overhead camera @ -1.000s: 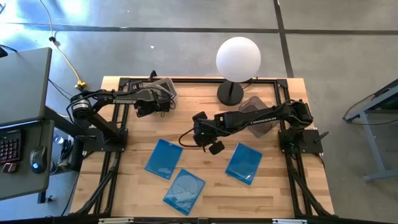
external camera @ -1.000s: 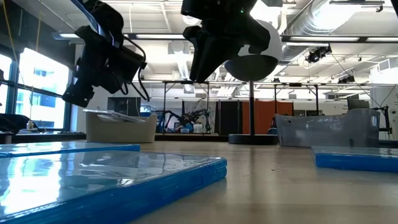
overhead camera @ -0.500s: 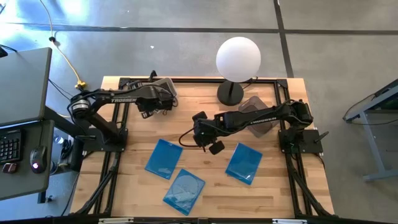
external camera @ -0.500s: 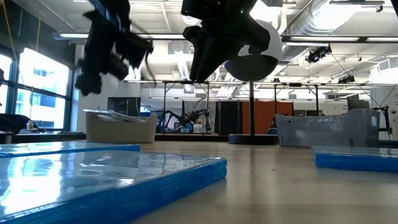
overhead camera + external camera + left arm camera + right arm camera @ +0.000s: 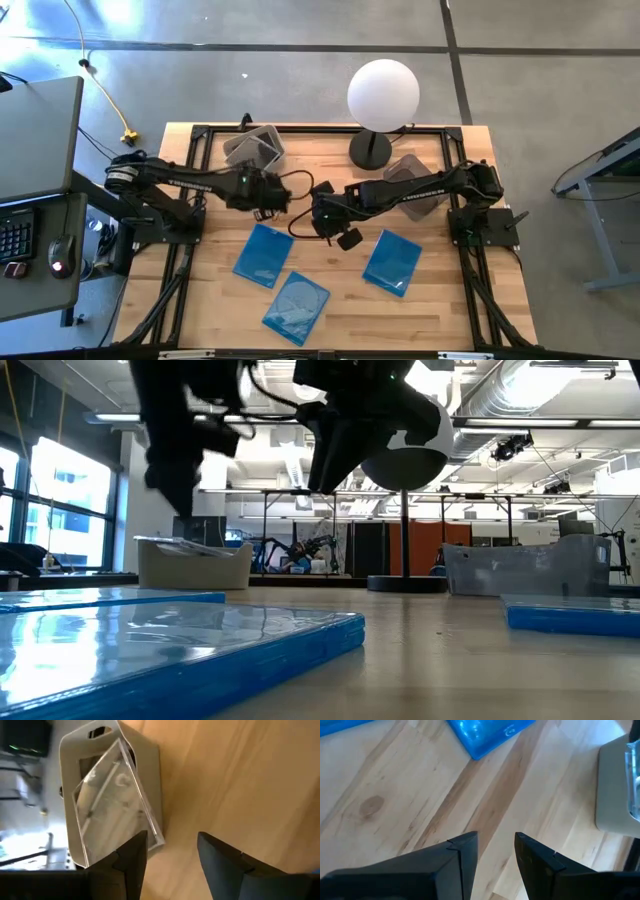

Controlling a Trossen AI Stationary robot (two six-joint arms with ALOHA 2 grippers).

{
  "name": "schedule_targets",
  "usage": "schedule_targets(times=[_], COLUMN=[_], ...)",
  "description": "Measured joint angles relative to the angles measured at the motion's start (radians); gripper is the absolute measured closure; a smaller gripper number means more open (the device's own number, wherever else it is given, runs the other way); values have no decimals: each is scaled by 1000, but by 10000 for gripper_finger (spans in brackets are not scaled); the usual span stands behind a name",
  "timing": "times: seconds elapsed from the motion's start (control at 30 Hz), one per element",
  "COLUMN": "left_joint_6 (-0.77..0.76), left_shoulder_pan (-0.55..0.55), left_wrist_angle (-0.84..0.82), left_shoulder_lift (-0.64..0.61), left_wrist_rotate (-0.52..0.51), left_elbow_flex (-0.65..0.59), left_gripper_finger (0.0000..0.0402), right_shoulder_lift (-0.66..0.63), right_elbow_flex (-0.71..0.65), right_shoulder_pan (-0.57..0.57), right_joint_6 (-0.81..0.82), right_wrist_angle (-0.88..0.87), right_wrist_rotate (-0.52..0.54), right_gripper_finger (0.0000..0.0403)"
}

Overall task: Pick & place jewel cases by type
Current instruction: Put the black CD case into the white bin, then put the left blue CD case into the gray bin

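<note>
High view shows no readable writing on the three glossy blue cases (image 5: 265,254) lying flat on the bench (image 5: 440,300) near its front. Left hand (image 5: 268,198) and right hand (image 5: 322,222) hover mid-bench, fingers spread, empty.

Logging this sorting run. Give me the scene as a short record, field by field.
blue cases on table: three, flat on the wood: left blue case, front blue case, right blue case
left bin: holds a clear-looking case
right bin: partly under the right arm
left gripper: open, empty, over bare table near the centre
right gripper: open, empty, above the wood between the blue cases
lamp: white globe, table's far edge
</note>
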Motion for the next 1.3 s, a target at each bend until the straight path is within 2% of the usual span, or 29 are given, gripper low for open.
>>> schedule_targets(times=[0.17,0.33,0.53,0.7,0.9,1.0,1.13,1.3], left_joint_6=[-8,47,58,58,58,58,58,4], left_shoulder_pan=[-15,-7,34,122,244,286,287,251], left_wrist_angle=[80,195,134,40,-35,-44,-79,-198], left_shoulder_lift=[9,9,9,9,5,5,5,1], left_wrist_rotate=[-105,-150,-224,-234,-294,-281,-245,-235], left_elbow_flex=[-147,-226,-228,-228,-228,-228,-203,-99], left_gripper_finger=[234,234,234,234,234,234,234,234], right_shoulder_lift=[1,1,1,1,1,1,1,1], right_elbow_flex=[0,0,0,0,0,0,0,0], right_shoulder_pan=[-2,-1,-1,-1,-1,-1,-1,-1], right_joint_6=[0,0,3,3,3,3,3,11], right_wrist_angle=[-2,0,1,1,0,0,0,0], right_wrist_rotate=[5,5,5,5,4,4,4,6], right_gripper_finger=[279,279,279,279,279,279,279,279])
